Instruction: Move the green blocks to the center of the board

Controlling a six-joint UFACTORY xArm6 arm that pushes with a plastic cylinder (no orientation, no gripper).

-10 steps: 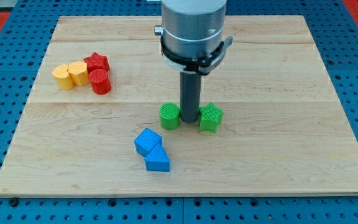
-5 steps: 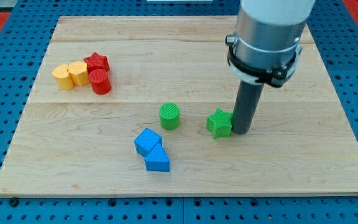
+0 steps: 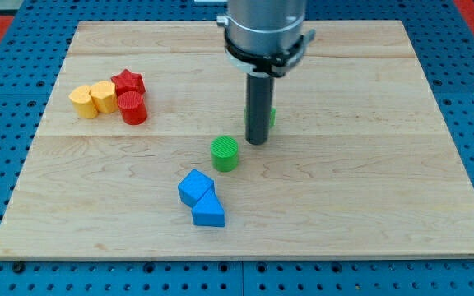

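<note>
A wooden board (image 3: 369, 205) serves as the surface, resting on a blue pegboard. My tip (image 3: 257, 142) touches down near the board's middle; the arm ends in a plain rod with no fingers, so it holds nothing. A green cylinder (image 3: 225, 154) stands just to the view's lower left of the tip. A second green block (image 3: 271, 117) is mostly hidden behind the rod, its shape unclear. Two blue blocks (image 3: 201, 198) touch toward the view's bottom. Two yellow blocks (image 3: 92, 99) and two red blocks (image 3: 130, 96) cluster at the view's upper left.
</note>
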